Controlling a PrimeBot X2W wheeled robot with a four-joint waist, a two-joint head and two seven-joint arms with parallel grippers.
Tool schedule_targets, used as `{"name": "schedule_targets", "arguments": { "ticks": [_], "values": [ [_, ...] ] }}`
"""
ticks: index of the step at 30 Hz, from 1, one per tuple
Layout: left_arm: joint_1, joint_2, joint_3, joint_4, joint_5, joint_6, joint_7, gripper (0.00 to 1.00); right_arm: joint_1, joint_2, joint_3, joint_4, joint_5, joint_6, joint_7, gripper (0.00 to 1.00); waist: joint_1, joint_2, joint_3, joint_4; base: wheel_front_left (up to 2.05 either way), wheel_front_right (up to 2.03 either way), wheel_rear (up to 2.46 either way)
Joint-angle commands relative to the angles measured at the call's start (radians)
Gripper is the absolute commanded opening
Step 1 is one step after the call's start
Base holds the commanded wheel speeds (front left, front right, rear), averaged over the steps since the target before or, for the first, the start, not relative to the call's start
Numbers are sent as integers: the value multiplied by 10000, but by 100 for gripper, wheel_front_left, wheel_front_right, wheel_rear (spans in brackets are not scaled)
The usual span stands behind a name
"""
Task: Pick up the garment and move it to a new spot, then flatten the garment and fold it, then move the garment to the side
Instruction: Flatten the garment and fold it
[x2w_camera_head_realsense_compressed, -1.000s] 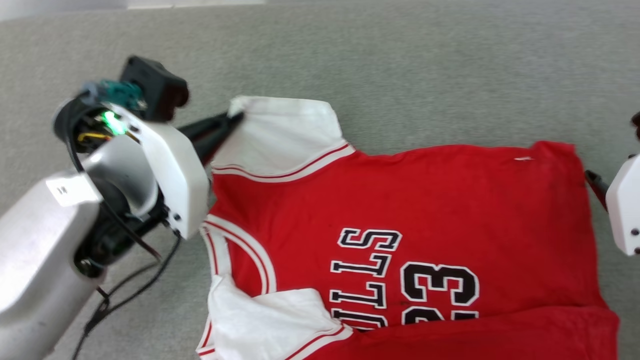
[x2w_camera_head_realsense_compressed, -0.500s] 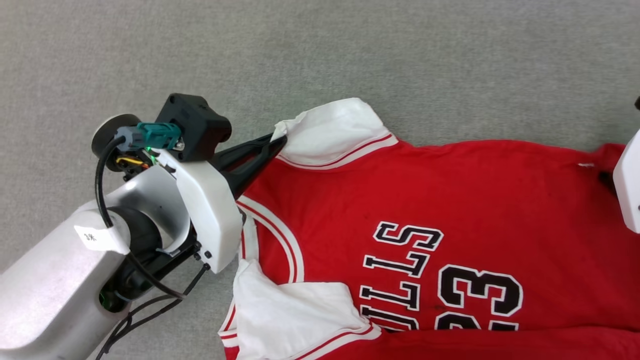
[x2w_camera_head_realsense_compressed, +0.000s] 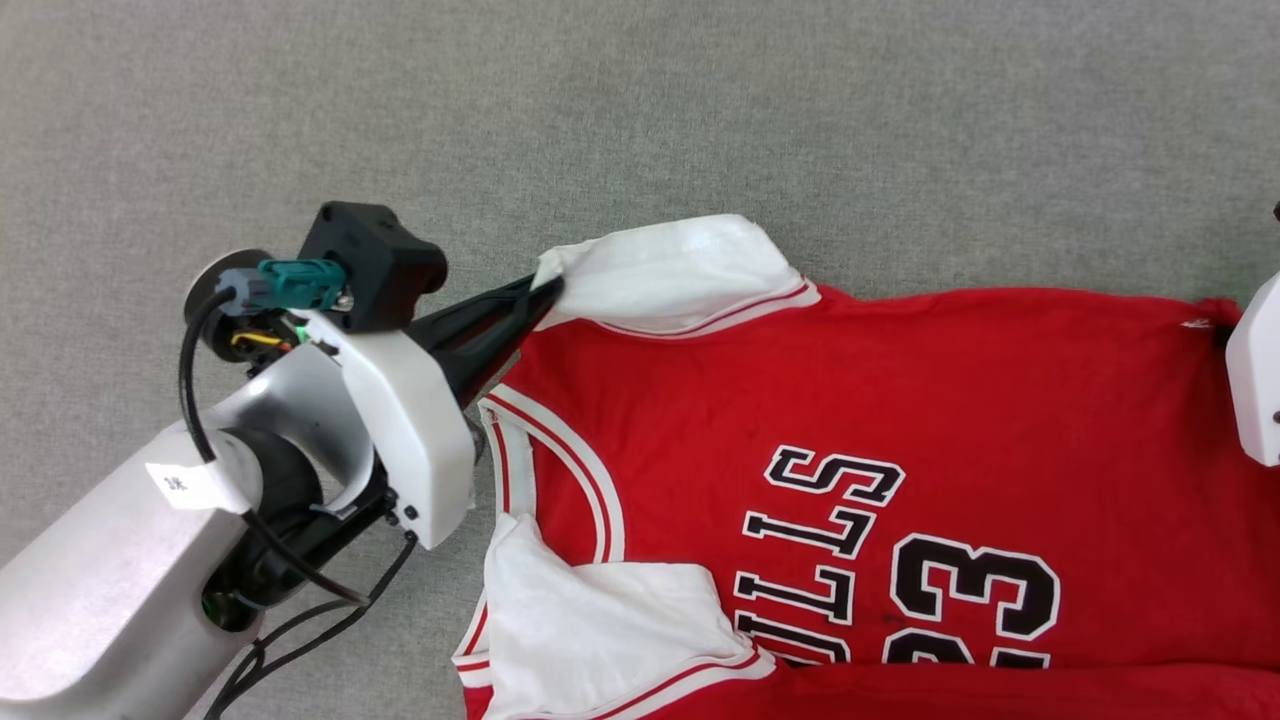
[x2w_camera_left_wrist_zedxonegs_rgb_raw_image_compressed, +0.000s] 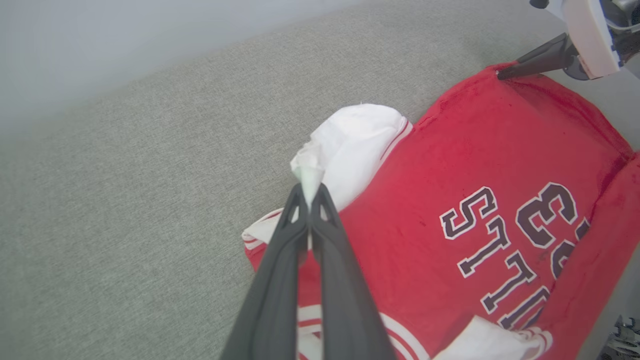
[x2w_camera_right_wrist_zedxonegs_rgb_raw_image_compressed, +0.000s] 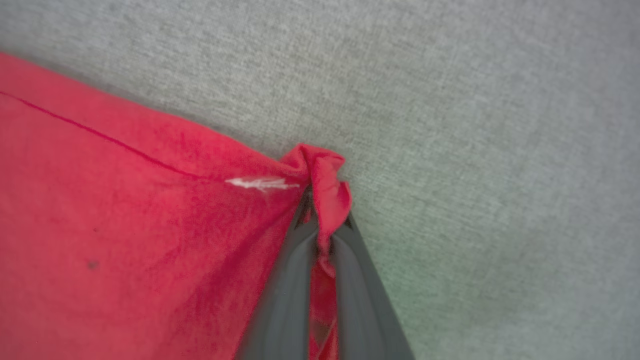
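The garment (x2w_camera_head_realsense_compressed: 850, 400) lies spread front-up on the grey fabric surface (x2w_camera_head_realsense_compressed: 700, 100), collar end toward the robot's left and hem toward its right. The black lettering (x2w_camera_head_realsense_compressed: 830, 520) reads sideways. Along the near side, a red band of cloth overlaps the lower part of the lettering, so that edge appears doubled over. The near sleeve (x2w_camera_head_realsense_compressed: 600, 620) lies rumpled on the chest.

Left gripper (x2w_camera_left_wrist_zedxonegs_rgb_raw_image_compressed: 309, 195): fingers pressed together, pinching the tip of the far sleeve (x2w_camera_head_realsense_compressed: 680, 270), which bunches into a small peak at the fingertips.

Right gripper (x2w_camera_right_wrist_zedxonegs_rgb_raw_image_compressed: 322, 220): fingers closed on the hem corner (x2w_camera_right_wrist_zedxonegs_rgb_raw_image_compressed: 322, 170) on the far side, with red cloth gathered between them.

Step in hand, as judged: the flatten-and-fold stage. Both ends of the far edge are secured, one per arm, and the body cloth between them lies fairly smooth.

Next move, as judged: raise both pinch points together and carry the far edge as one line, either drawing it taut to remove slack or bringing it over toward the near side. Keep the two arms level and matched in pace. Uneven pull would skew the panel or slip the small sleeve pinch.
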Motion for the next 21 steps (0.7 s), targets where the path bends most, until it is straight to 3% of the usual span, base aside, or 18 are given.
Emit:
{"name": "schedule_targets", "arguments": {
  "ticks": [1, 10, 21],
  "values": [
    [192, 64, 75, 83, 26, 53, -109, 0, 198, 147, 101, 305, 70, -5, -136, 0, 2, 0, -165, -60, 0, 0, 0],
    [1240, 393, 366, 450, -307, 441, -692, 0, 874, 254, -522, -387, 480, -6, -1521, 0, 2, 0, -1497, -429, 0, 0, 0],
    [3915, 1229, 455, -569, -537, 1561, -1389, 0, 3488, 780, -1423, -2114, 1189, -5, -2526, 0, 2, 0, -2711, -880, 0, 0, 0]
  ]
}}
